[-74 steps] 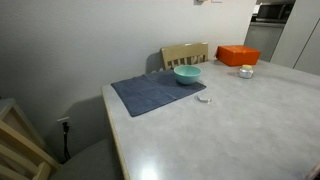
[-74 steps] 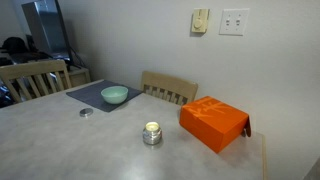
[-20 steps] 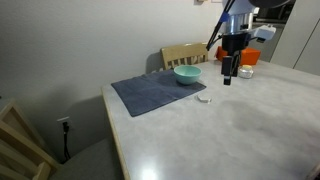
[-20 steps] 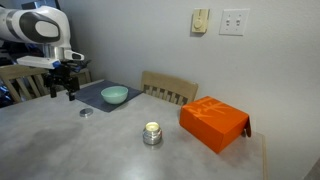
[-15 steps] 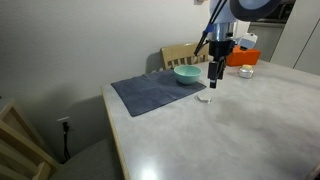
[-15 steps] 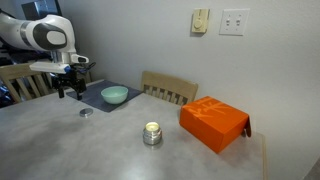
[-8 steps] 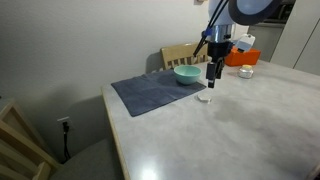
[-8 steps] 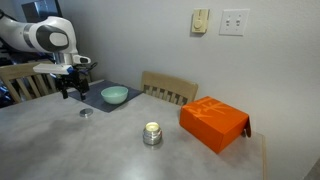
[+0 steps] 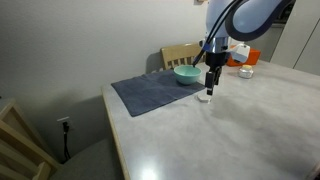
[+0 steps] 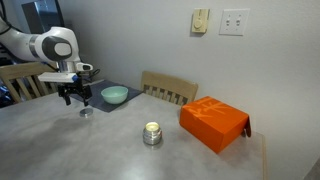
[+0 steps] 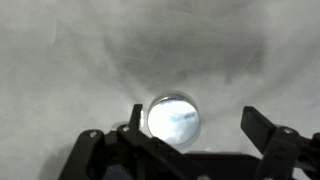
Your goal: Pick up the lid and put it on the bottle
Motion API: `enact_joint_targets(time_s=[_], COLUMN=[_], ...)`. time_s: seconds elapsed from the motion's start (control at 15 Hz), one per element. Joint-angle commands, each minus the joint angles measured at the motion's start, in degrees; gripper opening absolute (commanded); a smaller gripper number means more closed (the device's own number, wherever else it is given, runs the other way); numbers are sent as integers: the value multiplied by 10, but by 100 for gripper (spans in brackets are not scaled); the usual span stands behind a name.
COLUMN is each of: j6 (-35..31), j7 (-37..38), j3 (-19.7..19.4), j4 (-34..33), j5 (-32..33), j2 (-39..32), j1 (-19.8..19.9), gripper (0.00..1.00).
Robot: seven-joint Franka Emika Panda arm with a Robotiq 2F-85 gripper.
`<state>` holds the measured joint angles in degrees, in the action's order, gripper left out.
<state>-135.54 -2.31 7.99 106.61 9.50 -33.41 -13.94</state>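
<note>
now your gripper hangs just above the lid, with its fingers spread wide on both sides of it. the lid lies flat on the table, near the mat and well apart from the bottle. you are at the grasp step, i think: go lower, then close on the lid.

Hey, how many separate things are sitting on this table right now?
5: a gray-blue mat, a teal bowl on it, the lid just off the mat under the pincer, an orange box, the bottle between box and lid. None appear hidden.
</note>
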Motion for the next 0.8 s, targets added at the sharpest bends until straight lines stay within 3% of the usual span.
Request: enact_joint_targets(time_s=[0.0,0.73], j6=[8,36], j7=[-54,-122], j3=[20,19], j4=[-23,-83], j5=[-17,-11], j2=[-20,-67], j1=[15,19], gripper=[100,100])
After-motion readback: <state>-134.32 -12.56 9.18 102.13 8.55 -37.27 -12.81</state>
